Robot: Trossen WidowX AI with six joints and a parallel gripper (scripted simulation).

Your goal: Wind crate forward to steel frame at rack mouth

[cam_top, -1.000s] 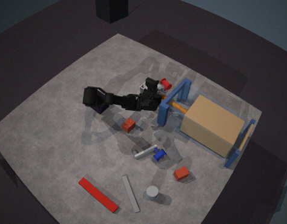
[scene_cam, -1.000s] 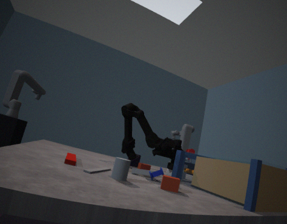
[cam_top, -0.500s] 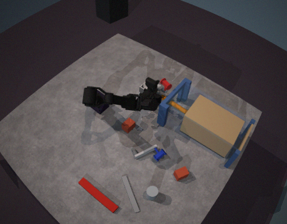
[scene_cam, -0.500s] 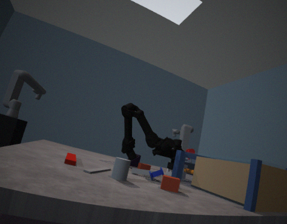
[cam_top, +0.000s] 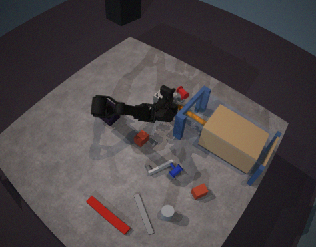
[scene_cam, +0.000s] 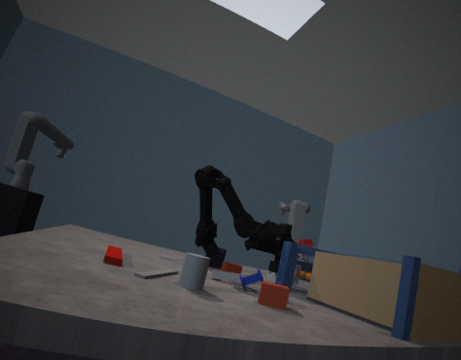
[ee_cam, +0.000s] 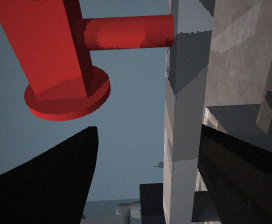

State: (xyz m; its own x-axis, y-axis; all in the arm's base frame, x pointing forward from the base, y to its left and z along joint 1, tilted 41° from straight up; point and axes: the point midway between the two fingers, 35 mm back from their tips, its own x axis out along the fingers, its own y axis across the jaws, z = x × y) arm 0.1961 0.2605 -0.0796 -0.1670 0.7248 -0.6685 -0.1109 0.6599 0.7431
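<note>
The gripper (cam_top: 176,110) (scene_cam: 273,267) (ee_cam: 143,132) was beside the blue steel frame (cam_top: 181,126) (scene_cam: 286,267), on the side away from the crate (cam_top: 235,135) (scene_cam: 353,284), its fingers partway apart and clamped on nothing. A grey crank arm (ee_cam: 180,120) ran lengthwise through the wrist view between them, nearer the right-hand finger; its red grip (cam_top: 183,93) (scene_cam: 305,242) (ee_cam: 58,60) lay off past the left-hand one, close to the frame. Whether the key was seated could not be told. The orange strap (cam_top: 195,117) (scene_cam: 303,275) ran through the frame to the crate, which sat behind, short of it. The frame post probably limited the swing. Before the frame lay a red block (cam_top: 141,138) (scene_cam: 231,267) and a blue-gripped grey handle (cam_top: 161,167) (scene_cam: 227,276).
</note>
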